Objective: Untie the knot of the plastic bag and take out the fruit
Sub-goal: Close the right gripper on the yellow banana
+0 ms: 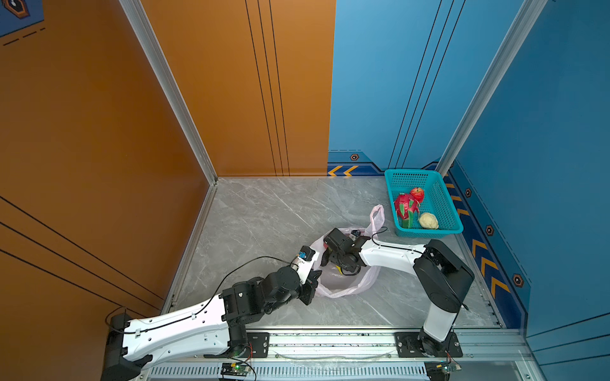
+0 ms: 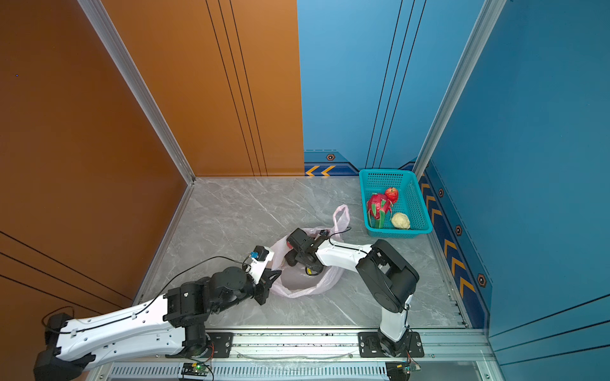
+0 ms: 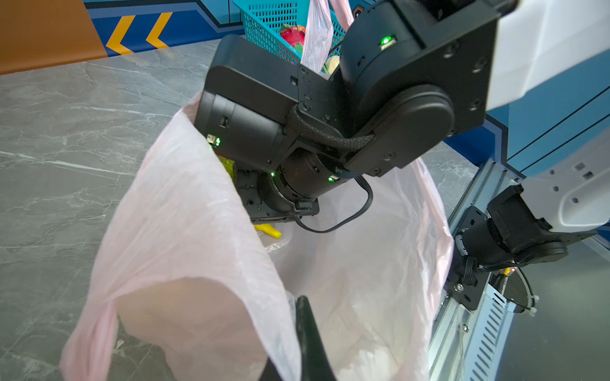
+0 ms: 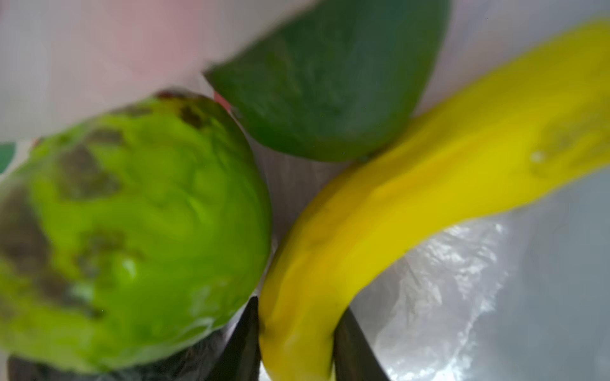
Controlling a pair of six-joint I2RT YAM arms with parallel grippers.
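The L gripper [image 1: 316, 280] is closed tight and pinches the rim of the plastic bag [image 1: 345, 292] at approx. 8 o'clock of the bag in both top views. In the left wrist view one dark finger [image 3: 308, 336] lies against the raised pink film. The mouth of the bag gapes wide on the marble table [image 1: 264, 214].

The R gripper [image 4: 297, 333] is down inside the bag. Its jaws are narrowed to a small gap, and the two fingers press on both sides of the banana [image 4: 429, 158] near its end; this view is blurred. Just beside the banana lie a green bumpy fruit [image 4: 132, 224] and a dark avocado [image 4: 330, 82], also in the bag.

One loop handle [image 1: 377, 214] stands loose at 1 o'clock of the bag. The teal basket [image 1: 442, 204], at 2 o'clock, holds a dragon fruit [image 1: 405, 204], a red apple [image 1: 417, 194] and a cream lumpy fruit [image 1: 428, 220].
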